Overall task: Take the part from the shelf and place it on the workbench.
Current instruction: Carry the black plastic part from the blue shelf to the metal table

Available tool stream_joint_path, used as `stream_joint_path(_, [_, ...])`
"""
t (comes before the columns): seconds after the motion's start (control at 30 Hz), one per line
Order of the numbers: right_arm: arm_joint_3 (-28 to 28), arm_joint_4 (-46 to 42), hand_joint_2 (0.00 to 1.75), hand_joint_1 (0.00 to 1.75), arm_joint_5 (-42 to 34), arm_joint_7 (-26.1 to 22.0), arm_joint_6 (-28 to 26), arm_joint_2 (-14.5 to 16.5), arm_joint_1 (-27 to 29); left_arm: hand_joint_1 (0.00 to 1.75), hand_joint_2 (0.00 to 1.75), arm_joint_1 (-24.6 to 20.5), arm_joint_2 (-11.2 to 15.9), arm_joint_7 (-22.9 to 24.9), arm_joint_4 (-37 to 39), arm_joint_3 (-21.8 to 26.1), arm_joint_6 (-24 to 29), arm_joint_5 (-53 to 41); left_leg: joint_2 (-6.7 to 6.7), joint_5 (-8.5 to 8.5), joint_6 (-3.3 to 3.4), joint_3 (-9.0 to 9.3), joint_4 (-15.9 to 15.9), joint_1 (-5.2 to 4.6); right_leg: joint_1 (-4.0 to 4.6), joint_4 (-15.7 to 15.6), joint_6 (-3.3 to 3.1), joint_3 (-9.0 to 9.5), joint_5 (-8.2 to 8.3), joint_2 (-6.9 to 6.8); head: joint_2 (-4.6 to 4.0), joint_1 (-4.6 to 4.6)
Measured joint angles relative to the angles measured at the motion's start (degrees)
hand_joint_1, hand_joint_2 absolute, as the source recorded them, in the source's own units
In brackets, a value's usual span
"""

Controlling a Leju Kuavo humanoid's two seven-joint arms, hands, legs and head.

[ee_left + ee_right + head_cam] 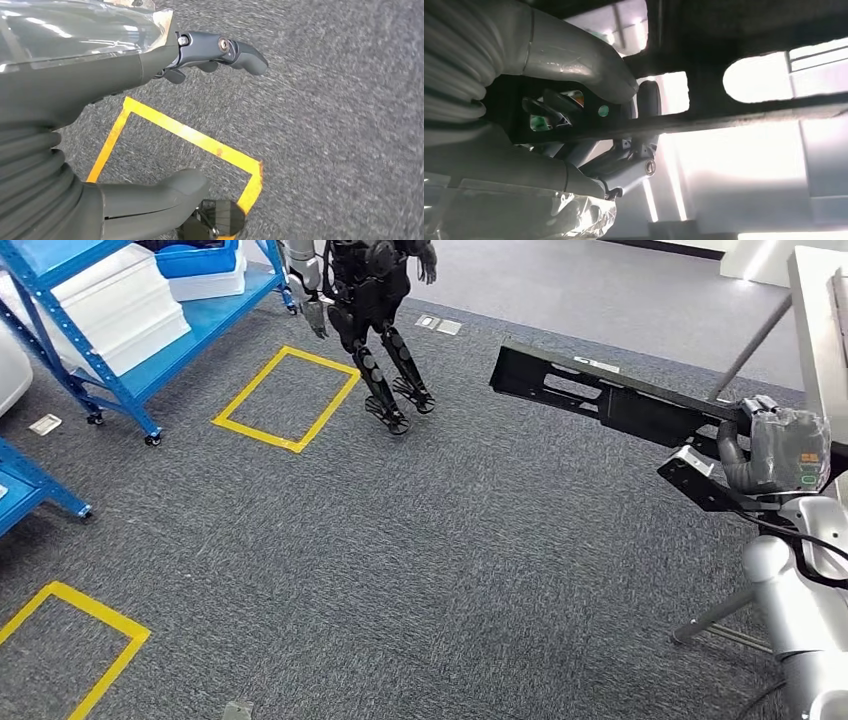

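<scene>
Part (600,392): long black slotted bar w/ cut-outs, matte plastic or metal, held level above grey carpet floor (400,540). Right hand (770,455), grey ribbed cover, thumb & fingers wrapped round part's near end; bar sticks out away from hand. Left hand (150,125) holds nothing, fingers apart, over yellow tape square (200,140). Blue metal shelf (120,330) w/ white boxes far left; another black humanoid robot (375,310) beside it.

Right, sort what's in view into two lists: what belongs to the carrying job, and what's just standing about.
Belongs to the job:
- long black part, held out over the carpet
- right hand, gripping the part's end
- pale workbench edge at far right

Just standing about:
- blue shelf with white boxes
- another black robot
- yellow floor squares
- left hand, holding nothing
</scene>
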Motion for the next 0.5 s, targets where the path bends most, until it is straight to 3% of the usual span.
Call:
stream_joint_path(0.07, [0.31, 0.47, 1.75, 1.75, -0.31, -0.28, 0.01, 0.05, -0.19, 0.0, 1.75, 0.42, 0.0, -0.03, 0.02, 0.03, 0.16, 0.11, -1.31, -3.1, -0.02, -3.62, 7.31, 0.04, 0.23, 0.02, -0.35, -0.15, 0.09, 1.44, 0.0, -0.03])
stream_joint_path(0.1, [0.5, 0.74, 1.75, 1.75, -0.48, -0.4, 0.02, 0.07, -0.27, 0.0, 1.75, 0.63, -0.01, -0.1, 0.03, 0.06, 0.23, 0.14, -1.49, -3.16, 0.07, -4.57, 8.92, 0.05, 0.31, 0.03, -0.39, -0.19, 0.12, 2.25, 0.0, -0.04])
stream_joint_path(0.13, [0.71, 1.06, 1.75, 1.75, -0.67, -0.5, 0.02, 0.06, -0.44, 0.0, 1.75, 0.79, -0.01, -0.22, 0.03, 0.1, 0.27, 0.18, -1.65, -2.0, 0.21, -4.4, 8.2, 0.06, 0.34, 0.06, -0.41, -0.19, 0.17, 3.08, 0.0, -0.03])
stream_joint_path(0.17, [0.92, 1.4, 1.75, 1.75, -0.83, -0.56, 0.02, 0.06, -0.73, 0.0, 1.75, 0.89, -0.01, -0.35, 0.04, 0.15, 0.31, 0.21, -2.09, 0.0, 0.4, -3.2, 5.44, 0.1, 0.33, 0.1, -0.4, -0.19, 0.21, 3.91, 0.0, -0.04])
stream_joint_path(0.23, [1.32, 2.11, 1.75, 1.75, -1.02, -0.62, -0.07, 0.07, -1.6, 0.0, 1.75, 0.98, 0.0, -0.62, 0.04, 0.33, 0.35, 0.25, -4.67, 3.93, 0.81, 0.42, -2.24, 0.33, 0.4, 0.28, -0.22, -0.3, 0.29, 5.49, 0.0, -0.04])
stream_joint_path(0.3, [1.78, 2.85, 1.75, 1.75, -1.08, -0.62, -0.41, 0.02, -2.41, 0.0, 1.75, 1.04, 0.02, -0.79, 0.04, 0.52, 0.37, 0.25, -6.34, 5.19, 1.08, 2.27, -6.17, 0.35, 0.46, 0.34, 0.32, -0.68, 0.53, 6.91, 0.0, -0.02])
stream_joint_path(0.37, [2.22, 3.46, 1.75, 1.75, -1.21, -0.62, -0.74, -0.41, -2.74, 0.0, 1.75, 1.06, 0.02, -0.85, 0.03, 0.62, 0.39, 0.24, -5.16, 5.4, 1.57, 2.5, -6.81, 0.1, 0.47, 0.0, 1.2, -1.11, 0.99, 8.2, 0.0, 0.0])
stream_joint_path(0.4, [2.38, 3.69, 1.75, 1.75, -1.29, -0.62, -0.83, -0.79, -2.76, 0.0, 1.75, 1.04, 0.01, -0.87, 0.03, 0.65, 0.39, 0.22, -4.42, 5.75, 2.01, 2.68, -7.27, 0.02, 0.49, 0.17, 1.47, -1.47, 0.97, 7.72, 0.0, 0.0])
stream_joint_path(0.43, [2.5, 3.91, 1.75, 1.75, -1.34, -0.62, -0.89, -1.11, -2.83, 0.0, 1.75, 1.03, 0.01, -0.88, 0.02, 0.68, 0.4, 0.2, -3.68, 6.14, 2.51, 2.85, -7.79, -0.01, 0.6, 1.14, 1.5, -2.16, 0.48, 6.4, 0.0, 0.15])
stream_joint_path(0.5, [2.71, 4.34, 1.75, 1.75, -1.41, -0.62, -0.99, -1.44, -3.05, 0.0, 1.75, 1.12, 0.01, -0.91, 0.03, 0.74, 0.4, 0.17, -2.13, 6.63, 3.14, 3.01, -8.48, -0.15, 0.71, 6.68, 1.12, -5.06, -2.07, 2.67, 0.0, 0.42])
